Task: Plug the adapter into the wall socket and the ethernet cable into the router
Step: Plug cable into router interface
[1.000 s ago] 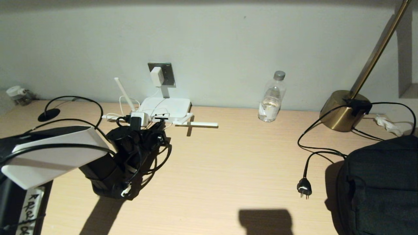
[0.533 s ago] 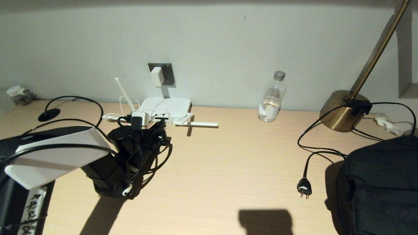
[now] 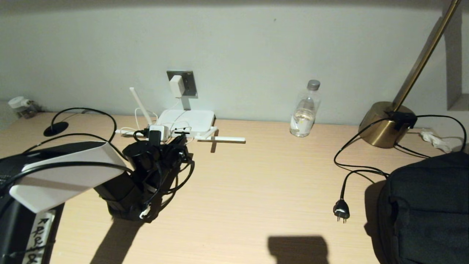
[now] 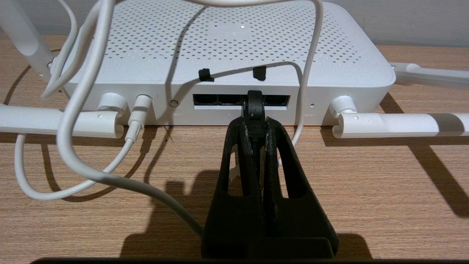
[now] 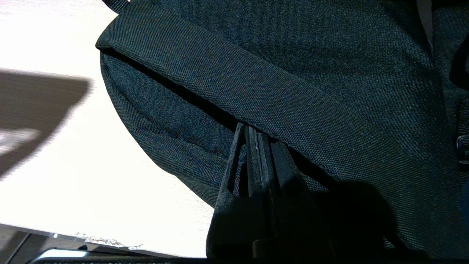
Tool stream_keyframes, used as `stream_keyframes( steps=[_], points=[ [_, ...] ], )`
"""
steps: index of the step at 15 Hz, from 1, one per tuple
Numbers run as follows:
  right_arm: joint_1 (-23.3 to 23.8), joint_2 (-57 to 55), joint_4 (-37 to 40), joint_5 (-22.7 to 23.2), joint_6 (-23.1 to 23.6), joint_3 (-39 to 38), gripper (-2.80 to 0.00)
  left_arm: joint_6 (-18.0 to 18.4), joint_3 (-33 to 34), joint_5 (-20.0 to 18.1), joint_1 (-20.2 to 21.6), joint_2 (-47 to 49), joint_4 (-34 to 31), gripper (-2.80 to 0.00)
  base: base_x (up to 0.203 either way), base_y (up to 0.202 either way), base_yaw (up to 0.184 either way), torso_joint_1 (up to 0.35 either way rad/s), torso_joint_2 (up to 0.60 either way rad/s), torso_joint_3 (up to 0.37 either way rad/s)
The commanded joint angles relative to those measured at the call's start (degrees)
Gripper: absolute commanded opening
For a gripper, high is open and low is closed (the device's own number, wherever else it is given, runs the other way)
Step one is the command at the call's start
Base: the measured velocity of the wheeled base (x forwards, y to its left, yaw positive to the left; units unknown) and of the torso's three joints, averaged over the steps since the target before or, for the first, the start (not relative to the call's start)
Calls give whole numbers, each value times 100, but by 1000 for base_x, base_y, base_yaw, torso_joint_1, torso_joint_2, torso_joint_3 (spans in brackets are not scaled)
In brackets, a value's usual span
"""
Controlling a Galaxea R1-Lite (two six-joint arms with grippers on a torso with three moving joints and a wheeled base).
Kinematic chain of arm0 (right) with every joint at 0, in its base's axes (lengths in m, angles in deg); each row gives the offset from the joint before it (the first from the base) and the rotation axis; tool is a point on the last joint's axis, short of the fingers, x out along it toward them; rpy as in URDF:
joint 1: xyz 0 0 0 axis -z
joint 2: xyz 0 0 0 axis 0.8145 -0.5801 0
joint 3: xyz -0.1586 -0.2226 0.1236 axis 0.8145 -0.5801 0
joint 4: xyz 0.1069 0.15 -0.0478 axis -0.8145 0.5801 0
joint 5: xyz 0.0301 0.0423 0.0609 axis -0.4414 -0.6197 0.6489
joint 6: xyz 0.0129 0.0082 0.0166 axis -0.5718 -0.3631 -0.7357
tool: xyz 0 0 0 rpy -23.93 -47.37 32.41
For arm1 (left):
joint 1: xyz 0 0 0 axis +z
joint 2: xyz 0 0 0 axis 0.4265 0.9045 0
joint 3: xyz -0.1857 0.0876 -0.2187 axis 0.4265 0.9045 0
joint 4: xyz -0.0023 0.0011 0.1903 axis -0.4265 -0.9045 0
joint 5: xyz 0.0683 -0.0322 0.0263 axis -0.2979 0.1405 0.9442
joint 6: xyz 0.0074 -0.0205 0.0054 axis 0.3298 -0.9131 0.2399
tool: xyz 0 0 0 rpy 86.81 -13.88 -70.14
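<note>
So the adapter (image 3: 175,86) is already sitting in the socket (image 3: 182,83) on the wall, that half looks done. What's left is the cable (image 4: 254,110). The left gripper (image 4: 254,128) is clenched on its plug end, right at the port row on the router (image 4: 227,47), and the plug tip looks like it's at or just inside one of the middle ports. Can't tell from the wrist view whether it's actually seated.

What could go wrong, in my judgement:
- Plug goes in a bit crooked and jams on the port edge. The router is light and just lies on the desk (image 3: 256,183), so a push could slide it back toward the wall instead of clicking the plug home.
- The white cord (image 4: 73,121) loops right next to the gripper, touching or nearly so. It could snag when the arm backs off and drag the router or tug the adapter.
- Letting go before the clip latches means the cable's own stiffness pops it back out.

The right gripper (image 5: 256,146) is clamped on nothing, parked by the bag (image 5: 293,73), well away.
</note>
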Motion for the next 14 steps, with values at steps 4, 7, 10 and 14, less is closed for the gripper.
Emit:
stream_keyframes(
  steps=[4, 7, 10, 14],
  points=[
    [0, -9, 4, 3, 4, 4, -280, 1, -4, -1, -18, -7, 57, -280, 0, 0, 0, 0, 0, 0],
    [0, -9, 4, 3, 4, 5, -280, 1, -39, -1, -39, 4, 57, -280, 0, 0, 0, 0, 0, 0],
    [0, -9, 4, 3, 4, 5, -280, 1, -48, -1, -62, 45, 57, -280, 0, 0, 0, 0, 0, 0],
    [0, -9, 4, 3, 4, 4, -280, 1, -39, 8, -70, 37, 57, -280, 0, 0, 0, 0, 0, 0]
  ],
)
